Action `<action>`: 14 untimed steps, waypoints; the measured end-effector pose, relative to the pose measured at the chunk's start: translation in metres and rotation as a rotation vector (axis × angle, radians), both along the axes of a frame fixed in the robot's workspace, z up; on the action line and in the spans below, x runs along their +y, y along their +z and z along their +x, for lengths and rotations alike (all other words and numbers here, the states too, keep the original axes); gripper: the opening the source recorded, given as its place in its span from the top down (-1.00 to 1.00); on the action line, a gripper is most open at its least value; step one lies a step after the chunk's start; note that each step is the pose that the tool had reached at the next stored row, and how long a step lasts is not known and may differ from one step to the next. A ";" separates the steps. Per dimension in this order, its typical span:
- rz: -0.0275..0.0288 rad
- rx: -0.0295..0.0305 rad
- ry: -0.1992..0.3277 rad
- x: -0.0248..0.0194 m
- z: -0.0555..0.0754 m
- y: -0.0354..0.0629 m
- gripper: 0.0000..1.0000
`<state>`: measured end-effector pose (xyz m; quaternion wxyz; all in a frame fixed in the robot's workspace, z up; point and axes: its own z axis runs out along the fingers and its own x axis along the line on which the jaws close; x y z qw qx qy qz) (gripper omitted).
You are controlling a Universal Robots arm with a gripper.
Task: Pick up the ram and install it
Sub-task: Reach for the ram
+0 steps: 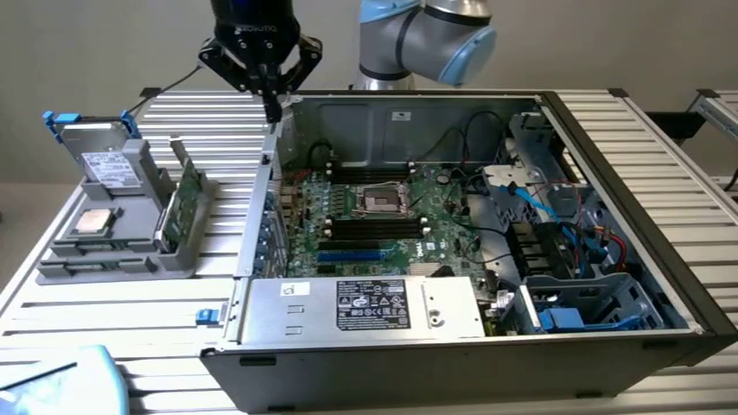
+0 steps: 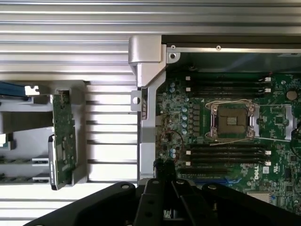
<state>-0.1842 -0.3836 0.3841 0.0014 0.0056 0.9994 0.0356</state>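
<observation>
My gripper hangs shut and holds nothing, above the back corner of the computer case's left wall. In the wrist view its black fingertips are pressed together over that wall's edge. A grey parts tray sits on the exterior view's left, a little apart from the gripper. Slim greenish strips lie in the tray's front slots and look like the ram, though I cannot tell for certain. On the motherboard, dark memory slots run along both sides of the processor socket.
Green circuit cards stand on edge in the tray, with a hard drive and a silver processor chip beside them. The case also holds a power supply, cables and drive bays. A light blue object lies at the front.
</observation>
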 end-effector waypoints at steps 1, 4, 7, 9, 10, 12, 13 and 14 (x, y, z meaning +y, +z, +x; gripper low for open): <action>0.0000 0.0000 0.000 0.0006 -0.005 -0.0006 0.79; 0.0000 0.0000 0.000 0.0017 -0.018 -0.0022 0.79; 0.0000 0.0000 0.000 0.0023 -0.032 -0.0034 0.79; 0.0005 0.0000 0.000 0.0022 -0.041 -0.0036 0.79; 0.0008 0.0001 0.000 0.0023 -0.046 -0.0036 0.79; 0.0019 0.0000 0.000 0.0022 -0.055 -0.0036 0.79; 0.0029 0.0000 0.000 0.0023 -0.059 -0.0036 0.79; 0.0041 0.0000 0.000 0.0023 -0.064 -0.0037 0.79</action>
